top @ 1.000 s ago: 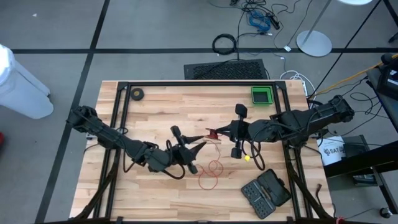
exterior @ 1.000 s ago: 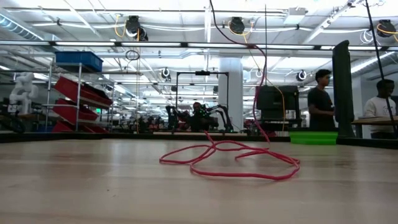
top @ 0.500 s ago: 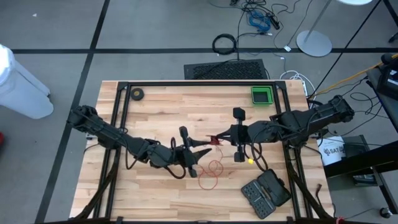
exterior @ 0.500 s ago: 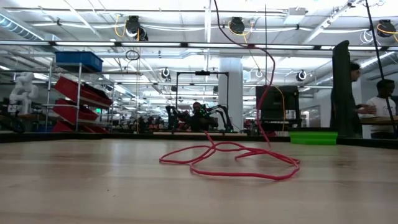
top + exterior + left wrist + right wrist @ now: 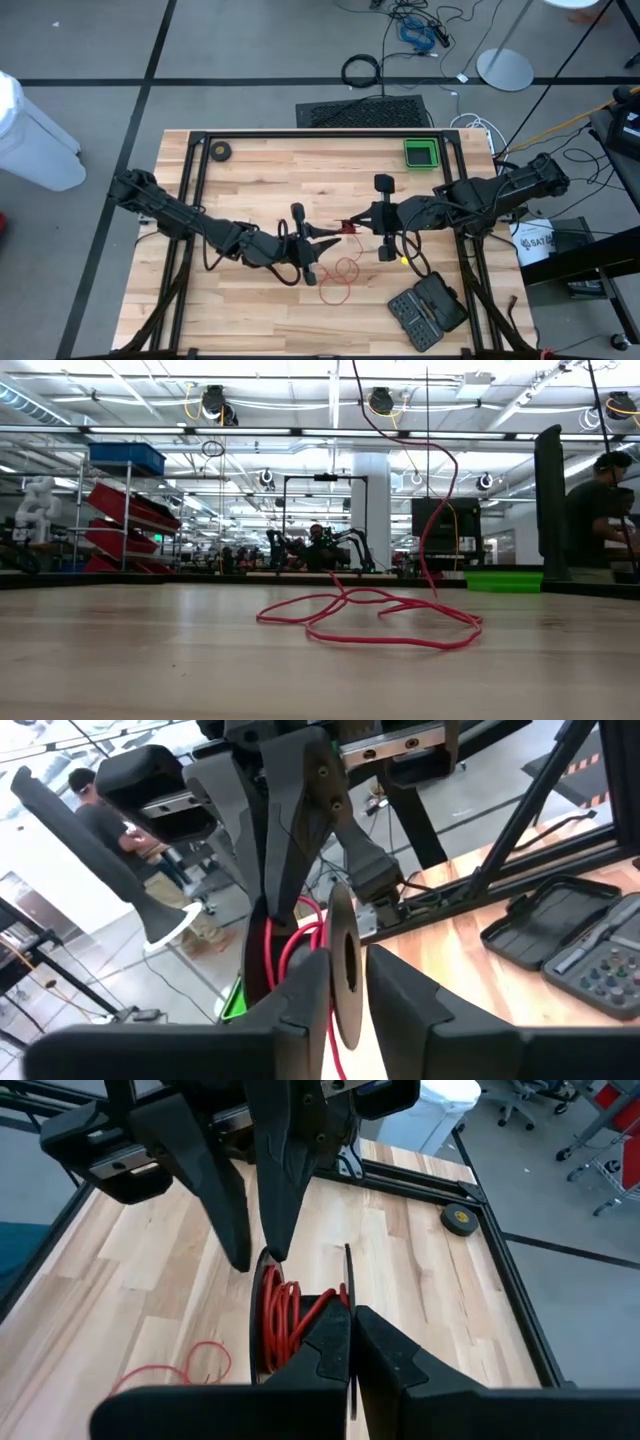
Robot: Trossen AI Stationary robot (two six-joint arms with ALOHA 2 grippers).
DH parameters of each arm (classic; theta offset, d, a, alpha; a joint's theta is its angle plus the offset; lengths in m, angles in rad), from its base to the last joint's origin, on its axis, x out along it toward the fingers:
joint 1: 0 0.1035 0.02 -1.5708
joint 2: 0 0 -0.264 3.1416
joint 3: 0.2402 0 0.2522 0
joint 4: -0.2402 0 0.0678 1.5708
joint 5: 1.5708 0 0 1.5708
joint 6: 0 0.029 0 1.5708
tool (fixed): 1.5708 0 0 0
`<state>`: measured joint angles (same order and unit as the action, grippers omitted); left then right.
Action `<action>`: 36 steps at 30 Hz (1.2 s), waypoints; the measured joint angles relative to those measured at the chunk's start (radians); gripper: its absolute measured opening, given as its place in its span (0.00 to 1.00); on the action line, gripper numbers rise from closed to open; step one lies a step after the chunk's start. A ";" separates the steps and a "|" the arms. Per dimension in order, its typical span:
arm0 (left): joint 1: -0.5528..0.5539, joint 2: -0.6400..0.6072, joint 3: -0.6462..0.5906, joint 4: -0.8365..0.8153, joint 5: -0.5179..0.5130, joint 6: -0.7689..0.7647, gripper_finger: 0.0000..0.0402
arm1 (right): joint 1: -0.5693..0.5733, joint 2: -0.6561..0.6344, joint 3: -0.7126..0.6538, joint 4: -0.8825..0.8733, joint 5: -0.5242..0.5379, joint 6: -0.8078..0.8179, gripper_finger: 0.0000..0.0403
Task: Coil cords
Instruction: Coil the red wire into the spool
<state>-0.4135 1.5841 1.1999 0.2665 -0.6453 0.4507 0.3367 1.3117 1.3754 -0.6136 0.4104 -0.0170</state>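
Over the table's middle, the right gripper (image 5: 350,1342) is clenched on the thin black reel (image 5: 262,1315), wound with red cord (image 5: 340,280). The left gripper (image 5: 345,985) straddles the reel's rim, grip unclear. Loose cord loops lie nearer.

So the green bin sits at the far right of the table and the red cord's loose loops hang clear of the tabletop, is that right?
Not quite: the green bin is at the table's far right, but the red cord's loose loops lie flat on the tabletop, as the low view shows.
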 joint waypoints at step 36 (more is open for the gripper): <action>0.034 -0.001 0.000 -0.098 0.083 -0.132 0.31 | -0.001 0.000 0.000 0.001 0.008 0.005 0.00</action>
<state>-0.3798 1.5833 1.1999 0.1688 -0.5620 0.3183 0.3355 1.3117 1.3750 -0.6128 0.4188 -0.0120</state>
